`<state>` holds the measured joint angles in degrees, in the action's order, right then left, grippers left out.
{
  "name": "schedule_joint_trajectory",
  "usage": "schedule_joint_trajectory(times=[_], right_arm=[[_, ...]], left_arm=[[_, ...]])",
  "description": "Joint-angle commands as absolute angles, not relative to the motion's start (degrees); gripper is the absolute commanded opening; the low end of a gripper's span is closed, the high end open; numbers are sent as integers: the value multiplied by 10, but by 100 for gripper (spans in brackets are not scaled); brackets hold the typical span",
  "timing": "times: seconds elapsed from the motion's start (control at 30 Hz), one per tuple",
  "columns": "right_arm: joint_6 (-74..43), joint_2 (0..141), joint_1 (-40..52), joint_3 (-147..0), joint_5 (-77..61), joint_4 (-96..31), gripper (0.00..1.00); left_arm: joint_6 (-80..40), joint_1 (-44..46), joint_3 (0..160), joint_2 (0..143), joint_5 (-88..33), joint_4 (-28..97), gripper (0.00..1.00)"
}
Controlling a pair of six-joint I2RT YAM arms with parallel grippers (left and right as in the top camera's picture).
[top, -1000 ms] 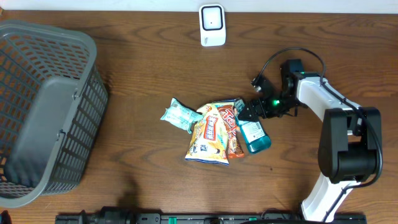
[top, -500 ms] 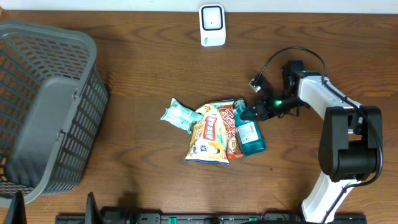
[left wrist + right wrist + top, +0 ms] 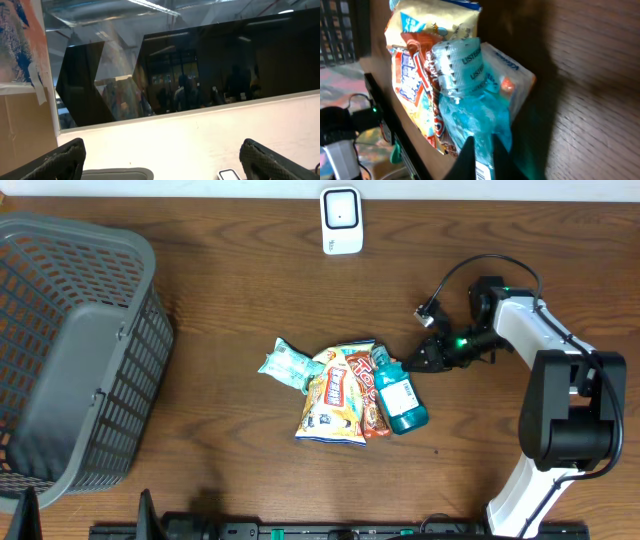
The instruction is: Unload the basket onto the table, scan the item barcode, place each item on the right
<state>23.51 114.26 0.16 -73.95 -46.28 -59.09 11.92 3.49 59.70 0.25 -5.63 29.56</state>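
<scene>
Drawn back rightward, right gripper (image 3: 410, 364), fingers pinched nearly together, sits just beside teal bottle (image 3: 402, 398) on brown wooden table (image 3: 230, 290); left gripper (image 3: 162, 145), fingers wide, faces dark window (image 3: 200, 70).

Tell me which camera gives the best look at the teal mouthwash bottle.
Overhead: the whole mouthwash bottle shows, lying against the snack bags. The right wrist view shows only its cap and upper body close up, cropped at the bottom. The left wrist view shows none of it.

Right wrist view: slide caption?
Right tool pinched shut at a teal bottle lying against snack packets.
</scene>
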Motion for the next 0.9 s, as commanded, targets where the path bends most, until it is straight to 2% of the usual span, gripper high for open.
schedule_joint_trajectory(times=[0.0, 0.1, 0.27, 0.5, 0.87], right_arm=[[241, 1146, 28, -745, -467, -584, 21], [241, 1146, 37, -745, -443, -579, 41], [241, 1146, 34, -745, -421, -570, 44], [271, 1147, 35, -744, -421, -542, 61], [299, 1147, 62, -714, -424, -540, 59]], left_arm=[[124, 33, 597, 2, -53, 291, 98], [124, 33, 597, 2, -53, 291, 98], [124, 33, 597, 2, -53, 291, 98], [124, 33, 597, 2, -53, 291, 98], [124, 33, 597, 2, -53, 291, 98]])
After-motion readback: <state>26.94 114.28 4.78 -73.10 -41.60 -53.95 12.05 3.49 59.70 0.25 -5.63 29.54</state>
